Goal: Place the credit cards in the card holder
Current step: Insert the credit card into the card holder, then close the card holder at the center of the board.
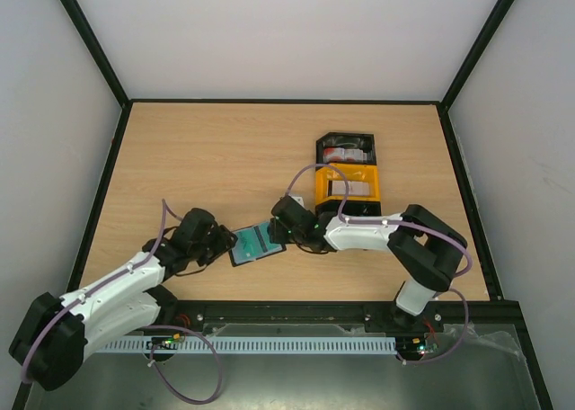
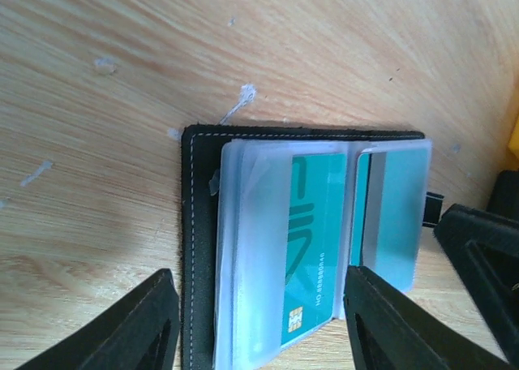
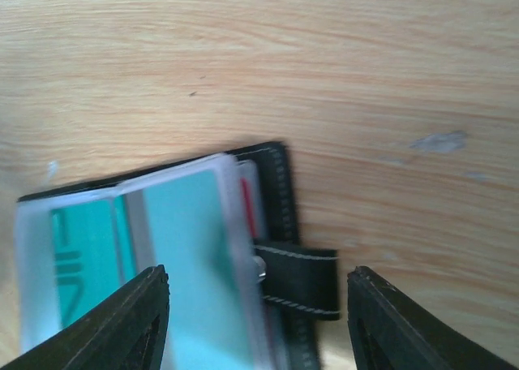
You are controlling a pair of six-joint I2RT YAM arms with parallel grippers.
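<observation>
We see the small black folding leather-like card holder (image 1: 254, 245) lying open on the wooden table (image 1: 198, 158), left of the yellow plastic bin (image 1: 348, 187) and nearer the arm bases. Two teal plastic credit cards (image 2: 312, 224) show inside its clear sleeves (image 2: 243, 248). The right gripper (image 1: 286, 226) hangs between holder and bin, claws spread, pinching nothing. The left gripper (image 1: 225, 246), on the side away from the bin, is likewise spread. We judge the holder light and floppy, and its sleeves slick. The stitched black edge or the snap tab (image 3: 300, 281) looks the surer hold.
</observation>
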